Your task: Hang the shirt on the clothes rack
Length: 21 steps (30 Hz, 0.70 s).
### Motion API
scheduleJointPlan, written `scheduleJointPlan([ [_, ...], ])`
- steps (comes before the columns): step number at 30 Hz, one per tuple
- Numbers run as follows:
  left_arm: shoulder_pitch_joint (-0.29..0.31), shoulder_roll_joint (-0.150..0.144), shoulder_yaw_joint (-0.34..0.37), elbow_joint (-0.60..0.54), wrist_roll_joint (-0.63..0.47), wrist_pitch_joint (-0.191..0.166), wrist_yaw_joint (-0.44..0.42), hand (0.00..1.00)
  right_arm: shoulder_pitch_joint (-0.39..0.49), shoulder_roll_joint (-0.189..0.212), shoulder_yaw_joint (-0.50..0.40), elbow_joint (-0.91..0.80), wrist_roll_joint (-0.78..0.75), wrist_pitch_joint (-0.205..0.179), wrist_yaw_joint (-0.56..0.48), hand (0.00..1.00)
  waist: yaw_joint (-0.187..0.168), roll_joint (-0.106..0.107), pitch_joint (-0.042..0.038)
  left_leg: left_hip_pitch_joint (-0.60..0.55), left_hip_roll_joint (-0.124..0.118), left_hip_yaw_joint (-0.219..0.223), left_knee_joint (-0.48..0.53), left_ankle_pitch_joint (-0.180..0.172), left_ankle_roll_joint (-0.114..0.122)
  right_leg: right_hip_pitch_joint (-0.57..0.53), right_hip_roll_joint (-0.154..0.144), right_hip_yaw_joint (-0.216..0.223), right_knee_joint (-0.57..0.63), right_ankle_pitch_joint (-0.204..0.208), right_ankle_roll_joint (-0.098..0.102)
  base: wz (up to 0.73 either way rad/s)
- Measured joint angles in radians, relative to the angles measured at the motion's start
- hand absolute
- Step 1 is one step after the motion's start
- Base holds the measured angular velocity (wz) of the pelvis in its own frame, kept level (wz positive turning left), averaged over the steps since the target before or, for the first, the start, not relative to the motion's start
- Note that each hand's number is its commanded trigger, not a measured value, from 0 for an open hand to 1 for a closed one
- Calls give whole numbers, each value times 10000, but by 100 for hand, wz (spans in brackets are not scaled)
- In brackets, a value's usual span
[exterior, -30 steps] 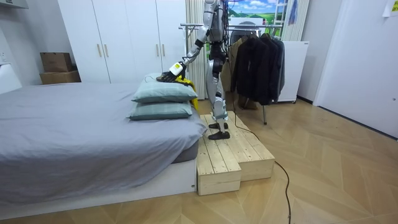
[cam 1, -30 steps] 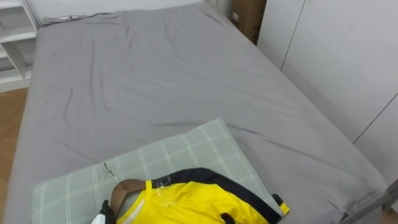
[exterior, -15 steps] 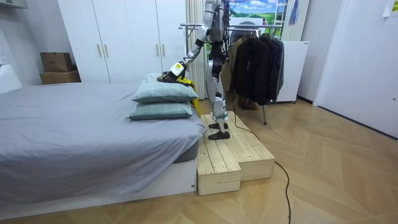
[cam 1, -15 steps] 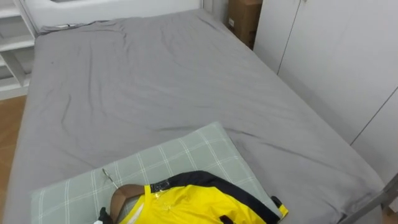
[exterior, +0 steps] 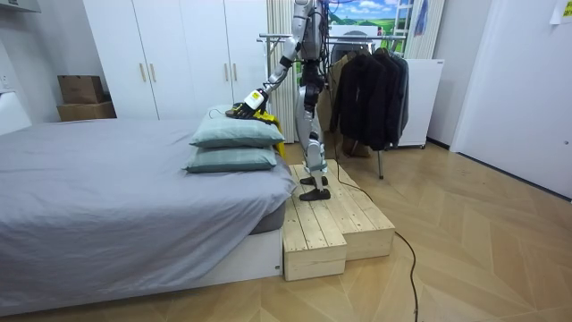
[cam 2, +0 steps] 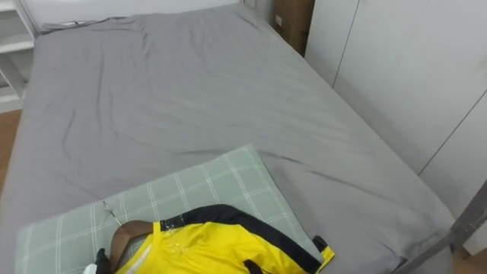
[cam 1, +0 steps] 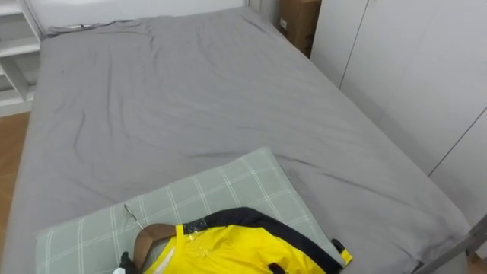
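A yellow jacket [cam 1: 236, 247] with dark trim and a brown hanger in its collar lies on the top green checked pillow [cam 1: 228, 186] at the near end of the bed. A thin metal hook [cam 1: 133, 215] pokes out past its collar. My left hand [cam 1: 125, 264] sits at the collar, at the view's bottom edge, with its fingers out of view. In the room view I stand on a wooden platform [exterior: 335, 219] beside the bed, with my left hand [exterior: 253, 98] stretched out onto the jacket [exterior: 261, 109].
The grey bed [cam 1: 190, 91] stretches away ahead. White wardrobe doors [cam 1: 411, 68] run along its right side, with a cardboard box [cam 1: 298, 23] at the far corner and white shelves [cam 1: 15, 53] far left. Behind me stands a clothes rack [exterior: 295, 38] with dark coats [exterior: 371, 85].
The eye view has shifted slightly with my head. The jacket, the pillow and my left hand stay where they were.
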<state>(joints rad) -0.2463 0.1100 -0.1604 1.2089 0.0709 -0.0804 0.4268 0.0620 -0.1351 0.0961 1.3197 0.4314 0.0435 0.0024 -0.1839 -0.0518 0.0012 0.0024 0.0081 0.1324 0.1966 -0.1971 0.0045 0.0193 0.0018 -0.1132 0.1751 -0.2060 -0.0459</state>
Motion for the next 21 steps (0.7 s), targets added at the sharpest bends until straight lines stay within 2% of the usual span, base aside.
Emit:
scheduleJointPlan([
  [3, -19, 0, -2, 0, 0, 92, -4, 0, -11, -5, 3, 1, 3, 11, -3, 0, -3, 23, -4, -18, 5, -4, -3, 0, 0, 18, 1, -3, 28, 6, -3, 0],
  [7, -84, -1, 2, -9, 2, 123, -99, 0, -20, -52, -3, -2, -9, 12, -2, 0, -8, 107, 44, -43, 9, -3, 14, 0, 0, -16, -9, -16, 92, 8, -5, 0],
  [11, -337, 0, 16, 11, -22, 335, -290, 0, -20, -112, -1, -18, -147, 14, 8, 0, -25, 185, 71, -110, 9, -16, 25, 1, 2, -71, -9, -25, 121, 32, -2, 0],
  [16, -404, 0, 15, 16, -24, 381, -462, 0, -20, -147, 0, -23, -138, 12, 3, 0, -25, 252, 31, -257, 12, -17, 56, 9, 15, -218, -9, -23, 150, 49, 1, 0],
  [21, -405, -7, 16, 17, -25, 394, -465, 0, -18, -148, -3, -4, -95, 11, -36, 0, -44, 264, 22, -261, 13, -18, 60, 9, 15, -213, -8, -20, 135, 51, 1, 0],
])
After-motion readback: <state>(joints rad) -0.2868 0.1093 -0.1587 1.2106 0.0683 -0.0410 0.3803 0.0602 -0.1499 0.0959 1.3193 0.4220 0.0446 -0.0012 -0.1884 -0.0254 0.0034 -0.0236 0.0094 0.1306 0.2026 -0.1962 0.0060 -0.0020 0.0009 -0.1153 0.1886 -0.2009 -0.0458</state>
